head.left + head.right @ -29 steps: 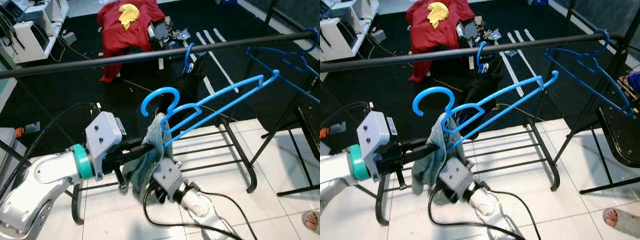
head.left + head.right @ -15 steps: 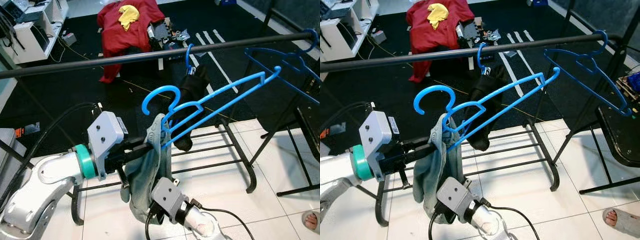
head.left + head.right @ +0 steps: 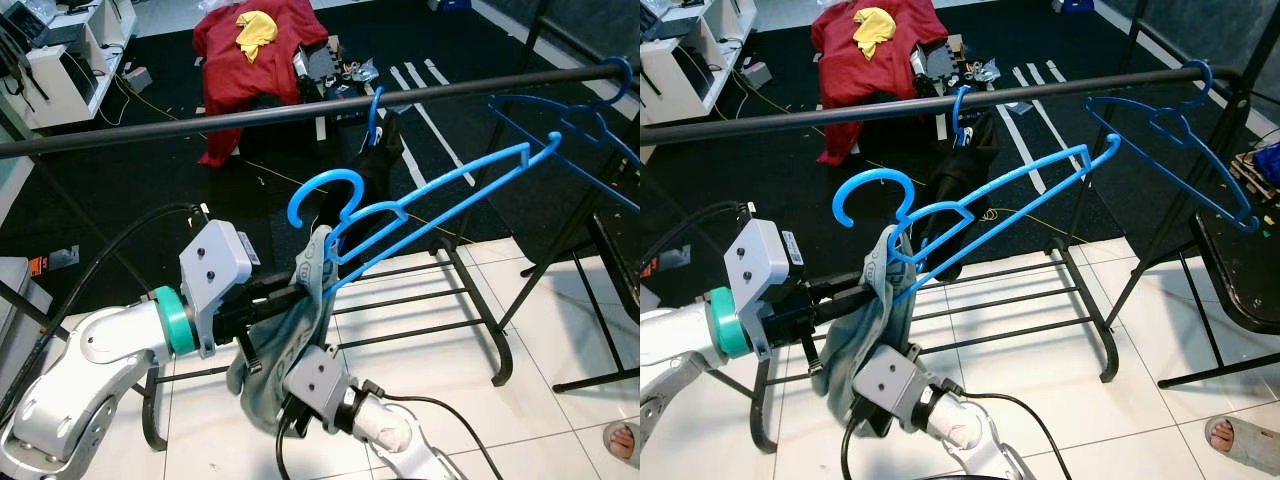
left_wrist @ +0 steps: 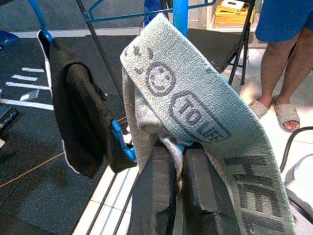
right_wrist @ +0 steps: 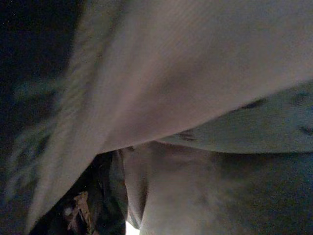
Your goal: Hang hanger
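Note:
My left gripper [image 3: 300, 296] is shut on a light blue hanger [image 3: 430, 205], held tilted below the black rail [image 3: 300, 108]; its hook [image 3: 325, 195] hangs free of the rail. A grey-green printed garment [image 3: 290, 345] drapes over the hanger's near end and over the black fingers [image 4: 159, 196]. My right gripper [image 3: 290, 412] is low under the garment's bottom end, pressed into the cloth [image 5: 195, 98]. A second blue hanger [image 3: 570, 120] hangs bare at the rail's right end. A third hook [image 3: 374, 105] carries a black garment [image 3: 378, 165].
The rack's lower bars [image 3: 440, 300] cross the white tile below the hanger. A red cloth pile [image 3: 255, 50] lies on the dark mat behind. A dark folding chair [image 3: 622, 255] stands right. A person's sandalled foot [image 3: 622, 440] is at the lower right, and legs [image 4: 283, 63] stand nearby.
My right arm has moved left and in under the garment's lower end. The left gripper with the hanger stayed at the same height. The black garment swings on the rail.

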Controlling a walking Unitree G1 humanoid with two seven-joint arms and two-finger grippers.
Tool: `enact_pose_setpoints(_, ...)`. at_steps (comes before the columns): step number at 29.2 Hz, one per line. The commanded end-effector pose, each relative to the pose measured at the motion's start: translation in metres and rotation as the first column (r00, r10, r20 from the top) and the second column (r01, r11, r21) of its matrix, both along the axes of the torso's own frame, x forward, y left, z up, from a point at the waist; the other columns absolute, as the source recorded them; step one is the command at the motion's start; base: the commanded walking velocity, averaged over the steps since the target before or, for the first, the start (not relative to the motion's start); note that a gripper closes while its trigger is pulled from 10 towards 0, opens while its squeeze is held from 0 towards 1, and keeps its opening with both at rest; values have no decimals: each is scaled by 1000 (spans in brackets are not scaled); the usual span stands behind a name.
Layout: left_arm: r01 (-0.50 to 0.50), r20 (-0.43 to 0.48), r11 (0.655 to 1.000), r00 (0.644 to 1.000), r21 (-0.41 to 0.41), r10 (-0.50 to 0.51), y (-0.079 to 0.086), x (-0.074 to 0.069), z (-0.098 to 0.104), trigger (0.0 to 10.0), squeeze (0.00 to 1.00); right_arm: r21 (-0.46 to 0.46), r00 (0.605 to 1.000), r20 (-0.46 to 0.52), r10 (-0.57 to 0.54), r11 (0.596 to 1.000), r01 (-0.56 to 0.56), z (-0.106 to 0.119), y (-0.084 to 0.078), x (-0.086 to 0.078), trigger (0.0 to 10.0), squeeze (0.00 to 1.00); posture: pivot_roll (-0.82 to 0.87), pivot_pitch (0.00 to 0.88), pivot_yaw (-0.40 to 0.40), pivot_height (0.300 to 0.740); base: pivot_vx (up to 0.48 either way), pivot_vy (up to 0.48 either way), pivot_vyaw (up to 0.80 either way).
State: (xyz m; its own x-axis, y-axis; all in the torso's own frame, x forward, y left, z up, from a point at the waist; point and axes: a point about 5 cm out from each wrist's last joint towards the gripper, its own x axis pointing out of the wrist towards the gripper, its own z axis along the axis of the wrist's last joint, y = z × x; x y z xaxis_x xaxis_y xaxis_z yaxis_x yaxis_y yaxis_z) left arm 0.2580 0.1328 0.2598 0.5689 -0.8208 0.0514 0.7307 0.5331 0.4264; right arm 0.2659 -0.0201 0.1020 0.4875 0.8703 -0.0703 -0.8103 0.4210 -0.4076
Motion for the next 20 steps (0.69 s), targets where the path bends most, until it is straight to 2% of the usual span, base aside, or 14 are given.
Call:
enact_pose_setpoints(1,-4,-2,1000,1000,8,4,0,-4,-3,10000,0,-32,995,-61,73,997,-75,-9,4,-15,10000,0,-156,182,156,740,0,0,0)
enact_pose_setpoints(7,-8,-2,1000,1000,7,8,0,-4,-3,10000,0,-45,996,-53,73,996,-75,-9,-1,-20,10000,0,-154,181,148,740,0,0,0)
enact_pose_setpoints(10,-16,-4,1000,1000,5,16,1,-4,-5,10000,0,-22,997,-19,-69,997,68,-1,-51,-34,10000,0,-175,186,152,740,0,0,0)
enact_pose_setpoints(11,-16,-4,1000,1000,5,16,1,-4,-5,10000,0,-22,997,-19,-69,997,68,-1,-51,-34,10000,0,-175,186,152,740,0,0,0)
enact_pose_setpoints(13,-11,-7,1000,1000,5,11,2,-3,-5,10000,0,17,992,-8,-124,992,125,5,-62,-35,10000,0,-192,191,164,740,0,0,0)
enact_pose_setpoints(15,-7,-9,1000,1000,5,7,1,-2,-5,10000,0,38,990,-8,-139,990,139,7,-61,-33,10000,0,-194,191,167,740,0,0,0)
enact_pose_setpoints(16,3,-10,1000,1000,3,-3,-1,-1,-5,10000,0,68,987,5,-162,985,161,10,-55,-24,10000,0,-202,192,180,740,0,0,0)
enact_pose_setpoints(18,3,-10,1000,1000,3,-3,-1,-1,-5,10000,0,68,987,5,-162,985,161,10,-55,-24,10000,0,-202,192,180,740,0,0,0)
enact_pose_setpoints(20,16,-10,1000,1000,3,-16,-3,2,-4,10000,0,97,982,25,-188,978,185,14,-46,-11,10000,0,-199,193,189,740,0,0,0)
